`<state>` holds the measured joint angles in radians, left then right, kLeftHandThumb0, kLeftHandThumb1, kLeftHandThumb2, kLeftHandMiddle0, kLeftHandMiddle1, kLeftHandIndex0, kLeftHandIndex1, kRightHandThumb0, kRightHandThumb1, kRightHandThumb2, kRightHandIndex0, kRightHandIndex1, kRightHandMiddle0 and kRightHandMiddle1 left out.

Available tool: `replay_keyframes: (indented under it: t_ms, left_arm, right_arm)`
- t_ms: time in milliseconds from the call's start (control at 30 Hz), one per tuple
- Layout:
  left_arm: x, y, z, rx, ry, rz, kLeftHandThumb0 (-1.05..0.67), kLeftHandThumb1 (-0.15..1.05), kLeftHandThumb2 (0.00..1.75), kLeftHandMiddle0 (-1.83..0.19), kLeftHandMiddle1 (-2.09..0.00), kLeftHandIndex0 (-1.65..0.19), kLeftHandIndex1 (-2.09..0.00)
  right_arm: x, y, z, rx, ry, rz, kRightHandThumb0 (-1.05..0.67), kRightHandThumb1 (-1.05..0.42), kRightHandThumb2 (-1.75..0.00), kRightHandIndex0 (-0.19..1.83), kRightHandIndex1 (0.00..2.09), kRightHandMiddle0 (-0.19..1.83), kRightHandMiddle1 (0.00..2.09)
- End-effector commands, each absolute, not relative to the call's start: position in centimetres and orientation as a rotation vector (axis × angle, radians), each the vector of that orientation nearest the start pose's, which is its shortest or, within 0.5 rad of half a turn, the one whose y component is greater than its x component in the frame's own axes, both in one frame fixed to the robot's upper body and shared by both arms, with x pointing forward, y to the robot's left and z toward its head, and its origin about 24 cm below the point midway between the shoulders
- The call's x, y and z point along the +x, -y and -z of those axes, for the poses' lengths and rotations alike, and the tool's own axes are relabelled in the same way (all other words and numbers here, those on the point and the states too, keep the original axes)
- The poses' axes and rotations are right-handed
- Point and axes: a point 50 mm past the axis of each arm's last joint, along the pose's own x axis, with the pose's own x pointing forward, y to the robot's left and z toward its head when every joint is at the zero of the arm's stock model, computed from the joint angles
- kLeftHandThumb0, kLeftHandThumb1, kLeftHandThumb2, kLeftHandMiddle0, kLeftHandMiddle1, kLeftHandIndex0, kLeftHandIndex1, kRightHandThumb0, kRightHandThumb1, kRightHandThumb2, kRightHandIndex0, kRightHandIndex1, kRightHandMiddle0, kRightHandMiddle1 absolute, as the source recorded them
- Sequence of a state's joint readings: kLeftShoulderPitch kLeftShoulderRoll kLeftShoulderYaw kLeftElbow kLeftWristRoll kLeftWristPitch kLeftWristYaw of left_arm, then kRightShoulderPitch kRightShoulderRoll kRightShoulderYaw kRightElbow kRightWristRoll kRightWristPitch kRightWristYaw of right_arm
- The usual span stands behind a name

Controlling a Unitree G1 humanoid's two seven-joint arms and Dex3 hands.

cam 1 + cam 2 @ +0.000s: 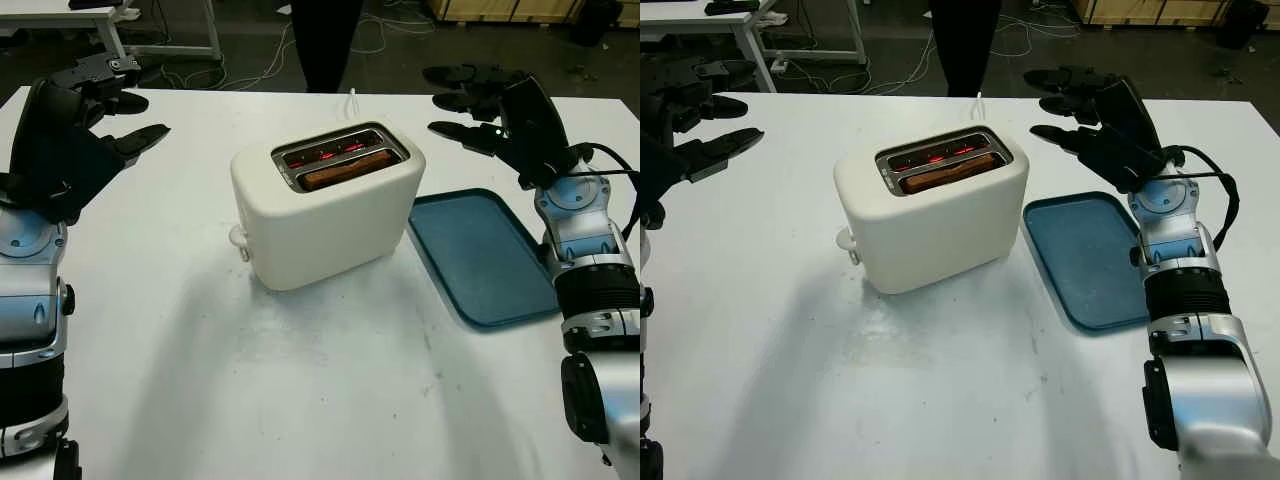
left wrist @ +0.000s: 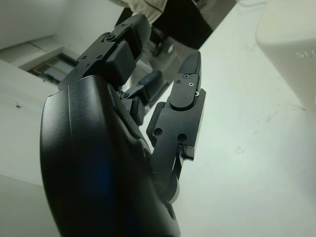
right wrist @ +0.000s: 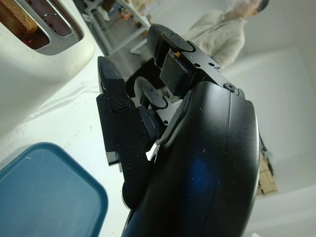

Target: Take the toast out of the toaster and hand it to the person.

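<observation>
A cream toaster (image 1: 325, 215) stands in the middle of the white table (image 1: 300, 400). A brown slice of toast (image 1: 345, 169) sits low in its near slot; the far slot glows red. My left hand (image 1: 110, 110) is open, raised at the table's far left, well apart from the toaster. My right hand (image 1: 475, 105) is open, raised to the right of the toaster, above the far end of the blue tray (image 1: 485, 255). A person (image 1: 328, 40) in dark trousers stands beyond the table's far edge, and shows in a light top (image 3: 217, 29) in the right wrist view.
The blue tray lies flat just right of the toaster, holding nothing. The toaster's lever knob (image 1: 238, 236) sticks out on its left end. Cables (image 1: 250, 70) trail on the floor behind the table, and another white table (image 1: 120, 20) stands at the far left.
</observation>
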<state>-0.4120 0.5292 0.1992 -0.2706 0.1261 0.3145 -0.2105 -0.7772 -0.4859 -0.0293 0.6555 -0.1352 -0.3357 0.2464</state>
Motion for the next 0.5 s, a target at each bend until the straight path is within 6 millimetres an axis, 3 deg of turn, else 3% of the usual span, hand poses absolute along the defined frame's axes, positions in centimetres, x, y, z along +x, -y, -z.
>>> replay_keyframes:
  t_ms: [0,467]
  left_arm:
    - [28.84,-23.26,-22.80,0.639,0.369,-0.048,-0.13,0.90,0.01,-0.33,-0.88,-0.60,-0.17]
    - [28.99,-23.09,-22.99,0.624,0.381,-0.038,-0.12,0.90,0.01,-0.31,-0.93,-0.59,-0.19]
  right_arm:
    - [37.10,21.88,-18.95,-0.625,0.404,-0.180,-0.23,-0.88,0.00,0.75,0.04,0.70,0.01]
    - [36.97,21.75,-19.52,-0.626,0.424,-0.174,-0.16,-0.88,0.00,0.76,0.03,0.71,0.01]
